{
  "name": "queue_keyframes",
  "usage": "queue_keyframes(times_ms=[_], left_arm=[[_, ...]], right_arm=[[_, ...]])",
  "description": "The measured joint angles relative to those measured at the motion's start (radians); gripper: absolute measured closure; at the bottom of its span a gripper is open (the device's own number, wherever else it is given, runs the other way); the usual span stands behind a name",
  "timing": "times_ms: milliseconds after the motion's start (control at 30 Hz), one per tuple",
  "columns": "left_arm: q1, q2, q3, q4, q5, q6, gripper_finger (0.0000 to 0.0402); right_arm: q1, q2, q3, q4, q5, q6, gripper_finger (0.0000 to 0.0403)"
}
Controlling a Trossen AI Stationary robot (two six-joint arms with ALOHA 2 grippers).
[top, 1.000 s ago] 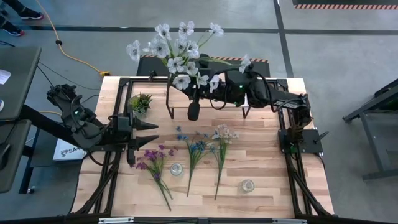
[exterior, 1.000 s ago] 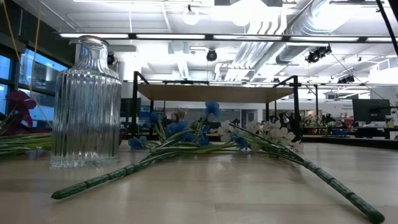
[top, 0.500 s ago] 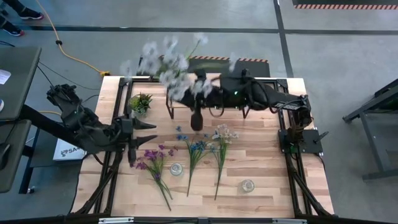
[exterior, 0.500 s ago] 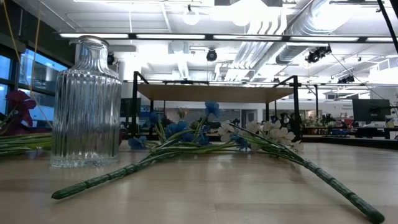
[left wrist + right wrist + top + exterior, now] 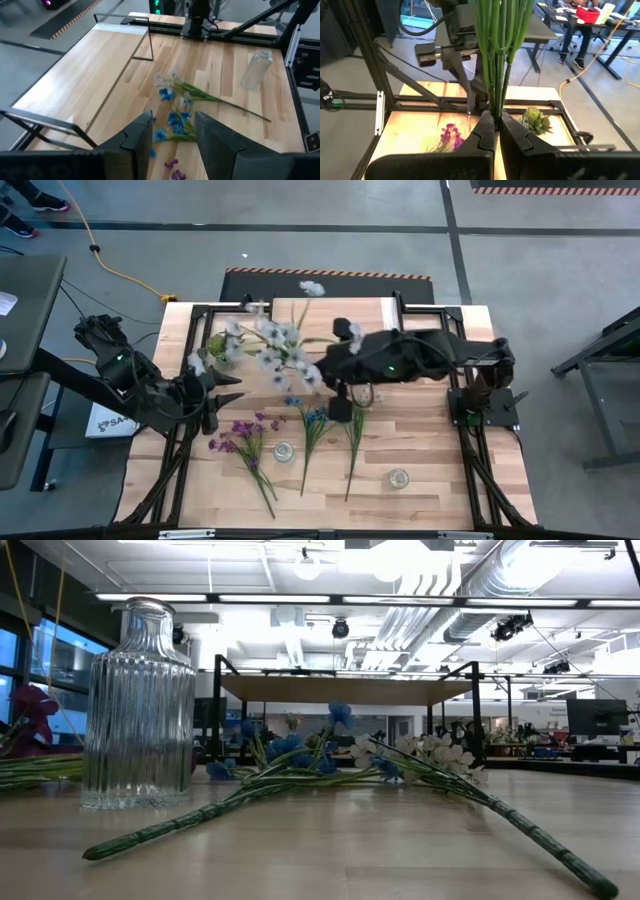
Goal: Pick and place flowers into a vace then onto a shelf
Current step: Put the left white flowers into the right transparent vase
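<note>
The shelf [image 5: 330,308] at the table's [image 5: 420,430] far edge is bare in the high view, so no placement is complete. A white bunch of flowers [image 5: 262,350] is gripped at its stems by the closed right gripper [image 5: 494,131] and held above the table. Purple [image 5: 245,442], blue [image 5: 312,425] and pale sprays [image 5: 355,430] are left lying beside two glass vases [image 5: 285,451]. The left gripper [image 5: 172,132] is held part-open and empty.

A: Any writing you can read here?
B: Only partly. A white box [image 5: 105,421] beside the bench [image 5: 420,430], half hidden under the left arm, shows dark letters, but they're cut off and too small.
</note>
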Motion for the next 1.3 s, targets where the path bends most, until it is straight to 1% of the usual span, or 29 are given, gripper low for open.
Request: queue_keyframes(times_ms=[233, 433, 567, 733, 900, 1000, 1100, 1300], left_arm=[[0.0, 0.0, 0.0, -0.014, -0.002, 0.0, 0.0225], [0.0, 0.0, 0.0, -0.011, -0.004, -0.002, 0.0222], [0.0, 0.0, 0.0, -0.004, -0.005, -0.003, 0.0225], [0.0, 0.0, 0.0, 0.014, -0.005, -0.002, 0.0222], [0.0, 0.0, 0.0, 0.014, -0.006, 0.0, 0.0225], [0.0, 0.0, 0.0, 0.014, -0.006, 0.0, 0.0223], [0.0, 0.0, 0.0, 0.014, -0.006, 0.0, 0.0223], [0.0, 0.0, 0.0, 0.032, -0.007, 0.0, 0.0223]], right_arm=[[0.125, -0.042, 0.0, -0.128, 0.184, 0.104, 0.0402], [0.236, -0.044, 0.0, -0.184, 0.359, 0.165, 0.0402], [0.313, -0.044, 0.0, -0.24, 0.471, 0.249, 0.0402], [0.414, -0.044, 0.0, -0.319, 0.618, 0.412, 0.0402], [0.512, -0.044, 0.0, -0.436, 0.729, 0.657, 0.0402], [0.563, -0.044, -0.001, -0.5, 0.765, 0.781, 0.0402], [0.6, -0.044, -0.002, -0.565, 0.766, 0.862, 0.0403], [0.647, -0.044, -0.002, -0.694, 0.678, 0.979, 0.0403]])
